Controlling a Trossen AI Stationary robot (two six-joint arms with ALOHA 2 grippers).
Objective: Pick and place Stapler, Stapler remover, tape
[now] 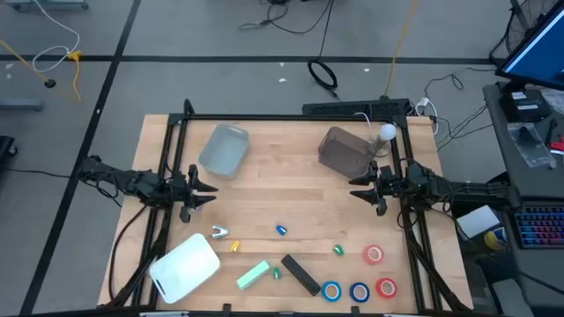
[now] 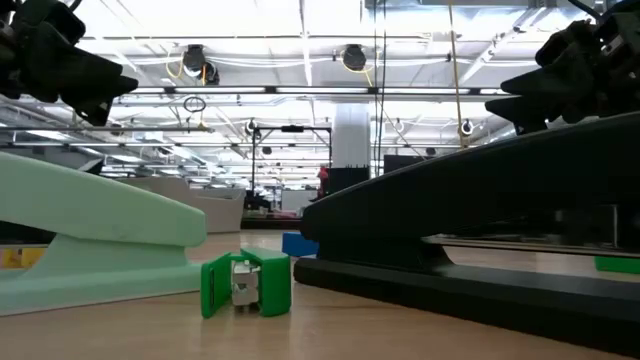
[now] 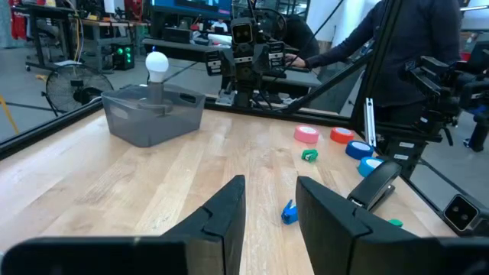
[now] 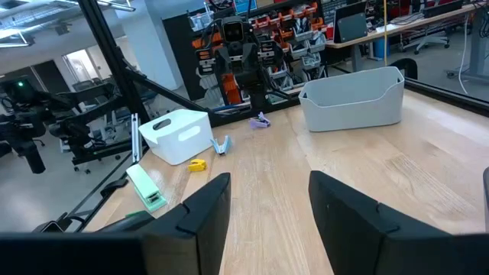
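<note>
A mint-green stapler (image 1: pixel 254 275) and a black stapler (image 1: pixel 300 274) lie flat near the table's near edge. Small stapler removers are scattered: pale (image 1: pixel 220 232), yellow (image 1: pixel 234 246), blue (image 1: pixel 281 230), green (image 1: pixel 337 250), and green (image 2: pixel 245 283) between the staplers. Two red tape rolls (image 1: pixel 374 254) (image 1: pixel 386 287) and two blue ones (image 1: pixel 331 291) (image 1: pixel 359 291) lie flat at the near right. My left gripper (image 1: pixel 210 188) hovers open at the table's left. My right gripper (image 1: pixel 354 189) hovers open at the right. Each points toward the table's middle and touches nothing.
A pale blue-grey bin (image 1: pixel 224 148) and a dark grey bin (image 1: pixel 344 150) with a white ball (image 1: pixel 386 132) by it stand at the far side. A white bin (image 1: pixel 185 266) sits at the near left corner. A person (image 3: pixel 412 46) stands beyond the table's right side. A black frame rims the table.
</note>
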